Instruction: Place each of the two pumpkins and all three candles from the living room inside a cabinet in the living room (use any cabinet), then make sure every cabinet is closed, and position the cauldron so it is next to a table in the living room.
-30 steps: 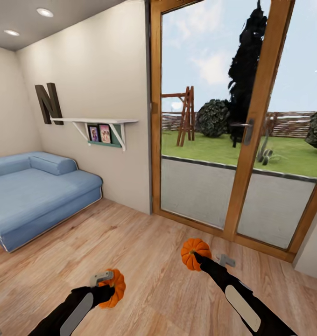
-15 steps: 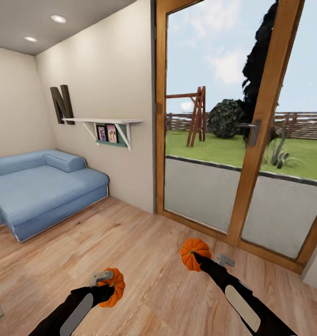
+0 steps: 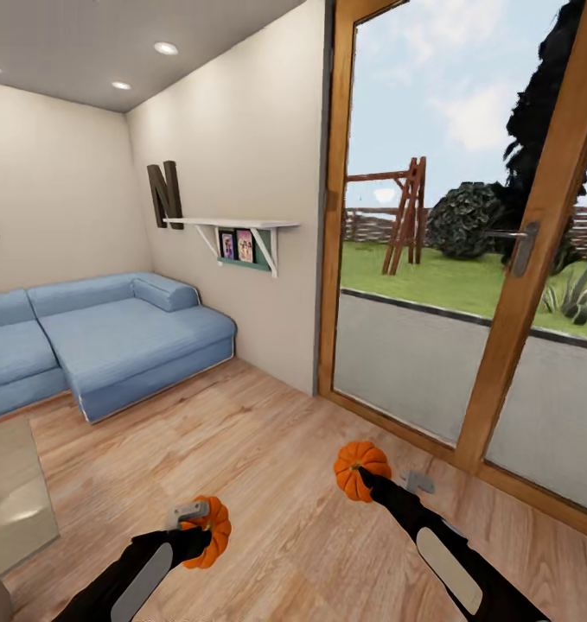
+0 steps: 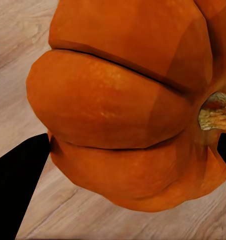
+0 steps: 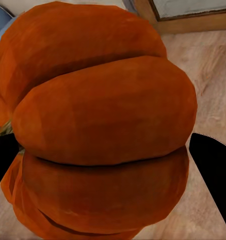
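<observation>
Two small orange ribbed pumpkins are carried above the wood floor. My left gripper is shut on one pumpkin at the lower left of the head view; close up, that pumpkin sits between the dark fingers with its stem at one side. My right gripper is shut on the other pumpkin at lower centre; this pumpkin looms large between the black fingers. The candles, cabinet and cauldron are out of view.
A blue corner sofa stands against the back-left wall. The corner of a glass coffee table shows at the lower left. A wall shelf and a tall wood-framed glass door are on the right.
The whole picture has slid to the right, so the camera has turned left: more sofa and the glass table corner have come into view. Both arms keep their pumpkins in the same pose.
</observation>
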{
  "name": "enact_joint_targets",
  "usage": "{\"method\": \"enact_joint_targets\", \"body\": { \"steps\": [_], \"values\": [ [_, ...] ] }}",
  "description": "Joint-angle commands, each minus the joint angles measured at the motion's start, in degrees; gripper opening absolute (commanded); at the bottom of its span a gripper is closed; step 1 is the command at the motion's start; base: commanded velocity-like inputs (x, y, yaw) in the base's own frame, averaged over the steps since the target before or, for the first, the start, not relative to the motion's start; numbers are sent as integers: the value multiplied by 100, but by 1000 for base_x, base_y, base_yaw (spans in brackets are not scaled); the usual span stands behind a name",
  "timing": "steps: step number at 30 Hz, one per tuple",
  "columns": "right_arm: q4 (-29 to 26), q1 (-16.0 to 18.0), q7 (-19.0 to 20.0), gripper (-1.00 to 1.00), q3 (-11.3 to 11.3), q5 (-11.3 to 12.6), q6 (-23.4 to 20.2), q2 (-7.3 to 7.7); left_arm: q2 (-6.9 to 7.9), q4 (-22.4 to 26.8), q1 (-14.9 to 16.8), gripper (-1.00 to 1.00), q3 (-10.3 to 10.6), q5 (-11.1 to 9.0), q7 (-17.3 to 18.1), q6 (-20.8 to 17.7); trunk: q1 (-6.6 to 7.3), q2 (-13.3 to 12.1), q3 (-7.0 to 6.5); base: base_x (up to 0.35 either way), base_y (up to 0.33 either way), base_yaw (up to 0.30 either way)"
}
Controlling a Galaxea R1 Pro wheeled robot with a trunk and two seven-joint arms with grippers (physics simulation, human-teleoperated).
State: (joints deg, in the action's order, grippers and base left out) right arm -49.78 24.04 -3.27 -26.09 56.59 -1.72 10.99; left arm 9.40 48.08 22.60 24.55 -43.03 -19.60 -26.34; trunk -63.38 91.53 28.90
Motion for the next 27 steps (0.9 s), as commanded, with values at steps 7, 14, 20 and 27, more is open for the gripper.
{"method": "enact_joint_targets", "body": {
  "steps": [7, 14, 20, 27],
  "values": [
    [-17, 5, -33, -100, -19, 36, -4, 4, 5, 9, 8, -100, 30, -56, -61, -3, 0, 4, 6, -76, -80, 288],
    [-22, 3, -33, -100, -19, 36, -3, 0, 6, 9, 8, -100, 25, -56, -61, -3, 0, 4, 6, -118, -155, 288],
    [-21, 4, -33, -100, -19, 36, -3, -1, 3, 9, 8, -100, 23, -56, -61, -3, 0, 4, 6, -8, -32, 288],
    [-23, 4, -33, -100, -19, 36, -3, -1, 0, 9, 8, -100, 23, -56, -61, -3, 0, 4, 6, -36, -85, 288]
  ]
}}
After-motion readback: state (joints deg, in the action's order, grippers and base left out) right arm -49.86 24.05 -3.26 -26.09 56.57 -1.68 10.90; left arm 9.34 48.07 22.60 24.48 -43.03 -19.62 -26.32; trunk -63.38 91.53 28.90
